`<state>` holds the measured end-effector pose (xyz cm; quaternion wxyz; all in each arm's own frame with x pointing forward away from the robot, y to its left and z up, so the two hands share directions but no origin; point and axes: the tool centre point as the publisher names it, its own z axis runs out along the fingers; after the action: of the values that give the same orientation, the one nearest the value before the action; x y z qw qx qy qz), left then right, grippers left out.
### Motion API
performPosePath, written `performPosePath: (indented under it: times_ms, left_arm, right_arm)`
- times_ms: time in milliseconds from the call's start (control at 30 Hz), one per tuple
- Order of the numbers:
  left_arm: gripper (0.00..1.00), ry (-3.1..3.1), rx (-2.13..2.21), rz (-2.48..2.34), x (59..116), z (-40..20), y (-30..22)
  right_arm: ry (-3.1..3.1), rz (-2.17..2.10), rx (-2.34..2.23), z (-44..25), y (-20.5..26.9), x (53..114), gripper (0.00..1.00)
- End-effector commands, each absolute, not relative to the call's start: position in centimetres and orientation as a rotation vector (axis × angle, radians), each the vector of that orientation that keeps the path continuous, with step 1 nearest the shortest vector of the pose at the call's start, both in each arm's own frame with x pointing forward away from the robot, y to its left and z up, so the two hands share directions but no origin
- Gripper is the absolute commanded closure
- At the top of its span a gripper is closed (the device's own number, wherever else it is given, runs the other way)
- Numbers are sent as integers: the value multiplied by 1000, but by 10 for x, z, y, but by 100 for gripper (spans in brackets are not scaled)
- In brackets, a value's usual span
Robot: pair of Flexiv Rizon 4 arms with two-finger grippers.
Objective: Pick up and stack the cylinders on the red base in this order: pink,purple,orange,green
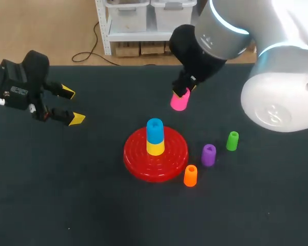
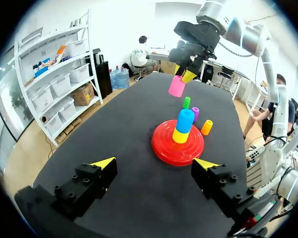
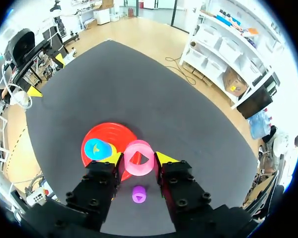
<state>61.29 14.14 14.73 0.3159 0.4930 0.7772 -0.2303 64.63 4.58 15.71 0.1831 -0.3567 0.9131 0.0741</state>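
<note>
— Pink cylinder [image 1: 179, 100] is the one up in the air, yeah? Looks like smooth plastic, and it's hollow. From the right wrist cam you can see straight down through it.

— Yep. The right gripper [image 3: 139, 159] is clamped on it, one yellow-tipped finger on each side. It hangs tilted above the table, past the far side of the red base [image 1: 138, 164] and a touch to its right.

— What's the base like?

— Glossy red disc, slightly domed, with concentric ridges. A yellow cylinder [image 1: 155, 148] stands at its centre and a blue cylinder [image 1: 154, 129] sits on top of that.

— And the other pieces?

— All upright on the table, off the base's right side. The orange cylinder [image 1: 190, 175] is just beside the rim on the near right. The purple cylinder [image 1: 209, 154] is a bit further right, and the green cylinder [image 1: 232, 141] is furthest out. They're stubby little tubes, and the orange one shows a hole in its top.

— Surface?

— Dark matte table [image 1: 66, 205], nearly black.

— Arms?

— The right arm [image 1: 220, 31], chunky silver-white, comes in from the far right and bends down behind the base. The left arm [image 1: 15, 84] is well off to the base's left. The left gripper [image 1: 72, 105] points toward the base with its fingers spread wide, gripping nothing.
</note>
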Motion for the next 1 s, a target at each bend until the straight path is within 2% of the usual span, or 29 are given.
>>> performPosePath:
  times_ms: [33,667,1000]
  left_arm:
    - [0,2052,1301,-605,614,147,141]
    - [0,2052,1301,-605,614,147,141]
    - [0,2052,1301,-605,614,147,141]
  right_arm:
    - [2574,210,-1005,157,45,645,100]
    - [2552,58,-1356,171,95,614,100]
    - [2596,23,-1420,158,109,604,100]
